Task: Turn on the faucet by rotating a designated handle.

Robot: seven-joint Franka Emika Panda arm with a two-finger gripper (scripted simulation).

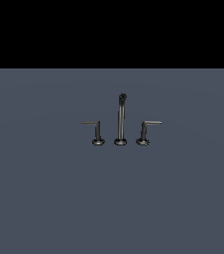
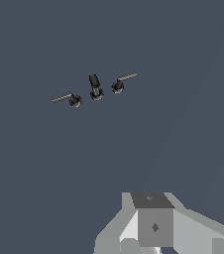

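The faucet (image 1: pixel 121 119) stands upright on the grey surface (image 1: pixel 44 198). The handle (image 1: pixel 147 130) is at the exterior view's right of the spout, its thin arm horizontal, pointing right. The gripper (image 2: pixel 156 233) hangs high above, well apart; whether its fingers are apart I cannot tell.

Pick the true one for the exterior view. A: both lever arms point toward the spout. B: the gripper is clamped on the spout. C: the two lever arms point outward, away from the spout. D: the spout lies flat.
C: the left lever points left and the handle points right, away from the upright spout.
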